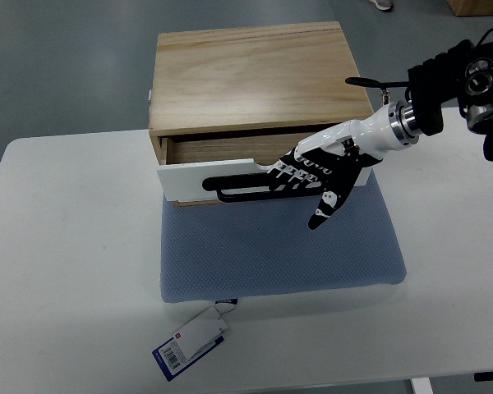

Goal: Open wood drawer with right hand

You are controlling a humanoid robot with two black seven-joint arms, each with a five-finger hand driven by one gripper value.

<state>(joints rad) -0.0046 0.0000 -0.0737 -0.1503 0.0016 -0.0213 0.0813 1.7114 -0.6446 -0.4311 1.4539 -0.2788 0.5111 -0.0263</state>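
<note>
The right hand (316,174) has its fingers (286,176) curled, seemingly hooked into the black handle (238,187) on the white front of the wood drawer (209,176). The drawer juts slightly from the wooden box (255,78), above a blue mat (271,254) on the counter (66,271).

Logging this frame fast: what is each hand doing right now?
Left hand: not in view.
Right hand: fingers hooked in the slot handle of the white drawer front, drawer partly open.

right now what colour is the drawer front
White, with a black handle slot; drawer front, top view.
</note>
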